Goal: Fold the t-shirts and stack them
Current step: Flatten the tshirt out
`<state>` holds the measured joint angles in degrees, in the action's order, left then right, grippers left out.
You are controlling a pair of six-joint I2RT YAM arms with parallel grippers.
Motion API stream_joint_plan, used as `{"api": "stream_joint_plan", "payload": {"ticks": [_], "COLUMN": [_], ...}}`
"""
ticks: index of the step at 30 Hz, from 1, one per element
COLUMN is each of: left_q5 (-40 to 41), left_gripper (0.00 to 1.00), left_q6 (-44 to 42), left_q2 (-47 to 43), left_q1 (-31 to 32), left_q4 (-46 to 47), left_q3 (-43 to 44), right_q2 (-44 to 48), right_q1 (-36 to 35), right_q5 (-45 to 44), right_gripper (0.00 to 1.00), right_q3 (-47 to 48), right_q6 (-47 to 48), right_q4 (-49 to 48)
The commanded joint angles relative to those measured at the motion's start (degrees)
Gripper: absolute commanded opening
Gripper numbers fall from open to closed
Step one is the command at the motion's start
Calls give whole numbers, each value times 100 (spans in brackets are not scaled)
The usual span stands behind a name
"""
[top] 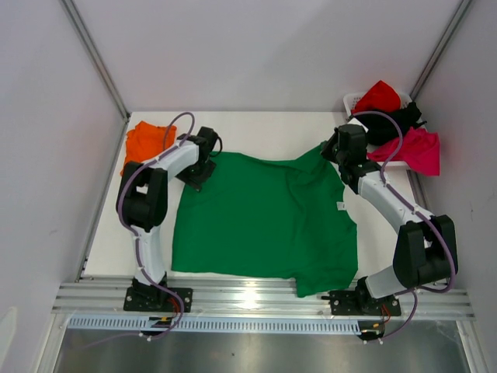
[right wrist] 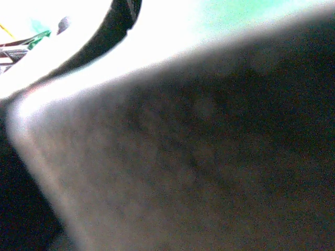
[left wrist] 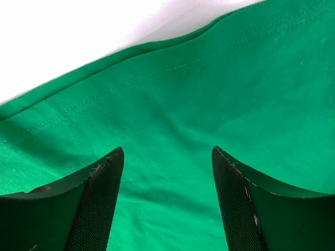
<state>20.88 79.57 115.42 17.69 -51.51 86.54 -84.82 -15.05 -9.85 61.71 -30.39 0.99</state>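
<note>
Early on, I reckon. Orange shirt [top: 144, 141] sits compact at the table's [top: 256, 124] far left corner and looks folded. Green shirt [top: 264, 225] is spread flat mid-table, no fold yet. Red shirt [top: 378, 95], black shirt [top: 394, 123] and magenta shirt [top: 417, 151] wait at the basket [top: 351, 101], far right. My left gripper [left wrist: 167, 151] hangs over the green shirt's far left edge, jaws wide apart, holding nothing. Right gripper [top: 346, 159] is closed at its far right corner; can't tell if it pinches cloth.
</note>
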Motion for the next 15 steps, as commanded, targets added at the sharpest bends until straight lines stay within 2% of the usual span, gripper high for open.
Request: {"api": "stream_joint_plan", "payload": {"ticks": [1, 4, 8, 11, 15], "left_q5": [179, 179, -119, -549, -962], "left_gripper": [71, 72, 74, 74, 73], "left_q6": [94, -90, -871, -996, -1058], "left_q2": [-300, -335, -152, 314, 587], "left_q1": [59, 59, 50, 24, 24], "left_q4": [140, 534, 958, 364, 35], "left_q3": [38, 152, 528, 1072, 1225], "right_q2": [290, 290, 308, 308, 325], "right_q1": [-16, -24, -16, -16, -7], "right_q5": [-61, -70, -96, -70, -70], "right_gripper": [3, 3, 3, 3, 3], "right_q3": [-19, 7, -1, -1, -10], "right_q6": [16, 33, 33, -2, 33], "right_q4": [-187, -170, -170, -170, -152]}}
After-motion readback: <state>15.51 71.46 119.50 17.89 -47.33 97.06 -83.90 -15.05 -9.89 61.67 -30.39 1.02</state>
